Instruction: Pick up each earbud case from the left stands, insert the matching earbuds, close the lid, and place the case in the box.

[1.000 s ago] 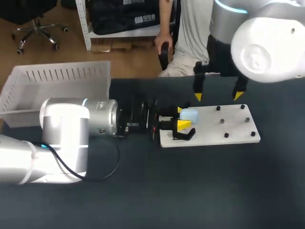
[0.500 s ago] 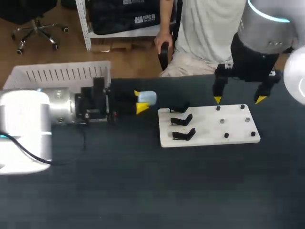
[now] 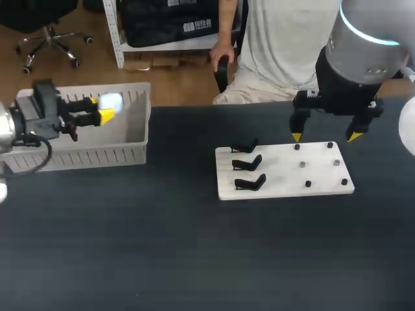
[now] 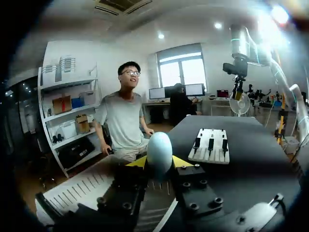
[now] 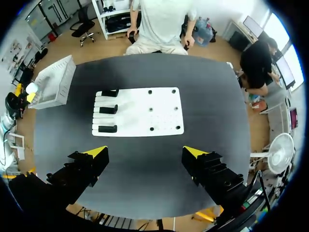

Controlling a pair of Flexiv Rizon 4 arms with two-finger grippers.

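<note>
Pale blue earbud case (image 3: 111,102) sits pinched btwn the yellow tips of the left end effector (image 3: 102,107), so that one's clamped on the case, w/ fingers lying roughly horizontal. In the left wrist view the case (image 4: 159,153) stands up as a smooth oval btwn the tips. It's held in the air over the white slatted box (image 3: 84,152) at the counter's far left corner, not touching the box. Mid-counter (image 3: 194,259) lies a white board (image 3: 285,188): three black stands (image 3: 248,164) on its left side, small dark pegs (image 3: 303,164) on its right half. Right end effector (image 3: 324,137) hangs above the board's far edge, fingers spread wide, gripping nothing.
</note>
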